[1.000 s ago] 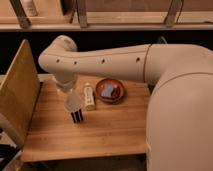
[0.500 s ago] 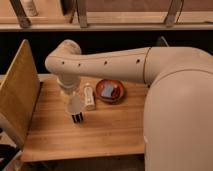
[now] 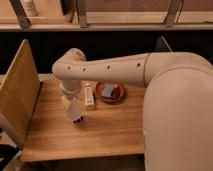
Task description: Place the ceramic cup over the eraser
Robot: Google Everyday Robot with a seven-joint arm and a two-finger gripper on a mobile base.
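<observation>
The white ceramic cup [image 3: 73,111] hangs below the wrist of my arm, over the left middle of the wooden table [image 3: 110,127]. My gripper [image 3: 70,102] is shut on the cup from above. The black eraser [image 3: 79,120] lies on the table right under the cup's lower right edge, and only its front end shows. The cup is low, touching or nearly touching the eraser; I cannot tell which.
A slim pale bottle-like item [image 3: 89,96] lies just right of the cup. A reddish-brown bowl [image 3: 120,95] holding a blue-grey sponge [image 3: 108,90] sits to the right of it. A wooden panel [image 3: 17,97] stands along the table's left edge. My large arm [image 3: 150,75] spans the right side.
The gripper has moved down with the cup, closer to the eraser. The bottle, bowl and sponge have not moved.
</observation>
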